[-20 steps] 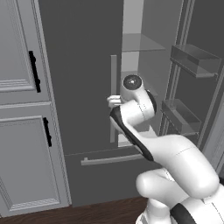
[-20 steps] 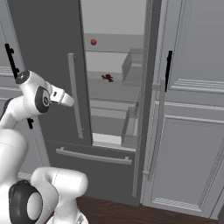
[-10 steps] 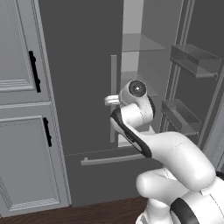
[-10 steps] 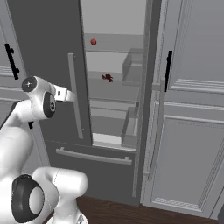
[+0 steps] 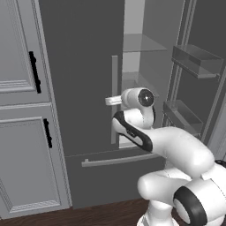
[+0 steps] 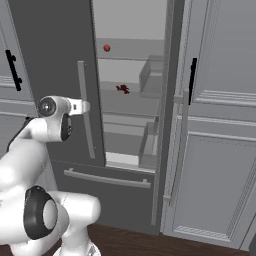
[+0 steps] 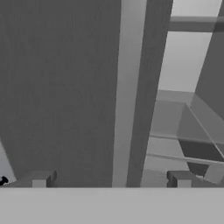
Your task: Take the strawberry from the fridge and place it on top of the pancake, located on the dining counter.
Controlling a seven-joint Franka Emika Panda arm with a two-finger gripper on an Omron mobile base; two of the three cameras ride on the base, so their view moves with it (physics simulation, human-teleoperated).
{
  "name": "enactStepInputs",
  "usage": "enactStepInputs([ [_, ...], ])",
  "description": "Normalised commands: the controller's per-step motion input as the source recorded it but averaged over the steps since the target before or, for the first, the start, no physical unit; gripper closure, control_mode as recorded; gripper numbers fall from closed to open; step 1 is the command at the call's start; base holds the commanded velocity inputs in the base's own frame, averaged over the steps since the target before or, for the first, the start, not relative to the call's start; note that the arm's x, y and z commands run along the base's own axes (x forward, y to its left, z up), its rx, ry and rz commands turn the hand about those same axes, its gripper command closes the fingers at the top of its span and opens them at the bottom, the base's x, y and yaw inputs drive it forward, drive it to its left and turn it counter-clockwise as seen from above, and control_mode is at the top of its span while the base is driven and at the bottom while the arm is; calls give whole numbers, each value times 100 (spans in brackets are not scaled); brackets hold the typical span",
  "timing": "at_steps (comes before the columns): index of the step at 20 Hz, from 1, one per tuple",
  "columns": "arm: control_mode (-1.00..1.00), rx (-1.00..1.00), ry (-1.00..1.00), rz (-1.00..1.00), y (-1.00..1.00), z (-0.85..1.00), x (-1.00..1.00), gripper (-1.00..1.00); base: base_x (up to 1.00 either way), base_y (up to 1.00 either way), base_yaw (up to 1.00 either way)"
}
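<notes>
You see one strawberry (image 6: 107, 48) on far fridge (image 6: 50, 45) shelf, two door handles; gripper (image 7: 111, 179) wide open, straddling left handle (image 7: 127, 92), empty.

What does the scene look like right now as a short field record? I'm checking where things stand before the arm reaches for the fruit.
fridge: right door swung open, left door shut, pale interior visible
strawberry: small red fruit on an upper shelf inside the fridge
second red item: darker, on the shelf below; kind unclear
gripper: open, holding nothing, facing the left door's vertical bar handle
bottom drawer: shut
cabinet: light grey panelled, right of the fridge
</notes>
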Motion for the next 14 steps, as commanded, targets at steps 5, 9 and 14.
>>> enactStepInputs([
  [5, -100, 1, 1, 0, 0, 23, 8, -100, 0, 0, 0],
  [9, -100, 0, 21, -6, 0, 68, 16, -100, 0, 0, 0],
  [14, -100, -2, 14, -5, 1, 48, 14, -100, 0, 0, 0],
])
